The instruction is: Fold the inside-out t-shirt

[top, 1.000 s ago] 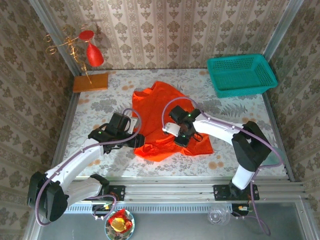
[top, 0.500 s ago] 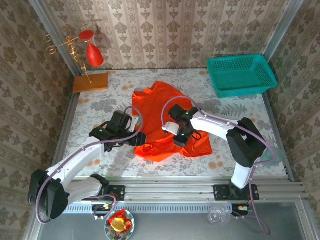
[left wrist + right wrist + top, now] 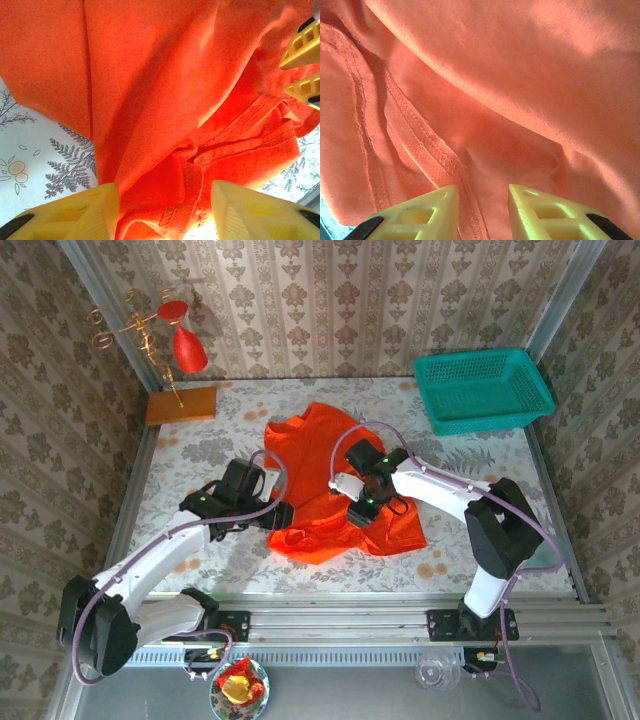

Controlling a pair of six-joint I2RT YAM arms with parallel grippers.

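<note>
**Orange-red T-Shirt, Crumpled, on Patterned Worktop, Both Arms Attending**

Principal item: the inside-out t-shirt (image 3: 312, 440), plain bright orange-red cloth. It lies in a rumpled heap at the middle of the worktop (image 3: 200, 452), closer to the near edge than to the back wall. Its upper part is spread fairly flat. Its near edge is bunched into folds, and stitched hems show in both wrist views.

Left gripper (image 3: 276, 516): placed at the shirt's near-left edge, the arm reaching in from the lower left. In the left wrist view its yellow fingers (image 3: 75, 216) stand wide apart. A gathered fold and hem sit in the gap between them, and I cannot tell whether the cloth is touching either finger. Jaws apart, not clamped.

Right gripper (image 3: 358, 512): set on the shirt's middle, right of the left gripper and near it. In the right wrist view the jaws stand a narrow gap apart just above the cloth. A double-stitched seam runs down toward the gap, and nothing is pinched between them. The tips of this gripper also show at the right edge of the left wrist view.

Other holdings:
- a teal mesh basket (image 3: 483, 388) at the far right corner, well apart from the shirt
- a flat orange-brown wooden block (image 3: 181, 404) at the far left corner
- a red ornament on a gold wire stand (image 3: 188, 348) rising from that block
</note>
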